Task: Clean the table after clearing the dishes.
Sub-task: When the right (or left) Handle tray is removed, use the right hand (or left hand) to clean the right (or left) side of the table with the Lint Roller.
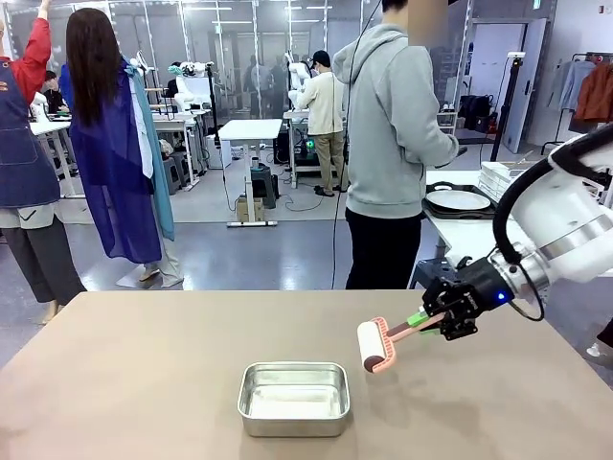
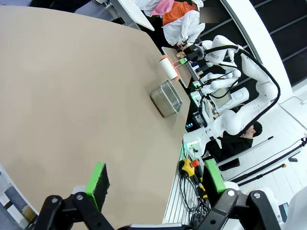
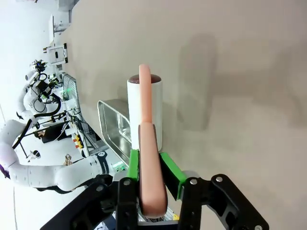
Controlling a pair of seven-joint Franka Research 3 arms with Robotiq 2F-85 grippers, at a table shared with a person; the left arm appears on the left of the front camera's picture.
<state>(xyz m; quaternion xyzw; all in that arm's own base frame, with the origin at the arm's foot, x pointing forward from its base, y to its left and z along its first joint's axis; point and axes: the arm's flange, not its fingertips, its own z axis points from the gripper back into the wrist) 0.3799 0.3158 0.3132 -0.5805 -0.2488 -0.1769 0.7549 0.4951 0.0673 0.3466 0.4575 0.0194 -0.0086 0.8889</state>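
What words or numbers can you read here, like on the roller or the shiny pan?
No text can be read anywhere.
Lint roller: white roll, pink handle, no print.
Square steel pan: bare metal, no label.
Table: plain brown, no marks.
Far room: any print there is too small or blurred to read.

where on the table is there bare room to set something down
Free: table left of the steel pan, and the far strip behind it. Crowded: right of the pan, where the right gripper holds a lint roller.
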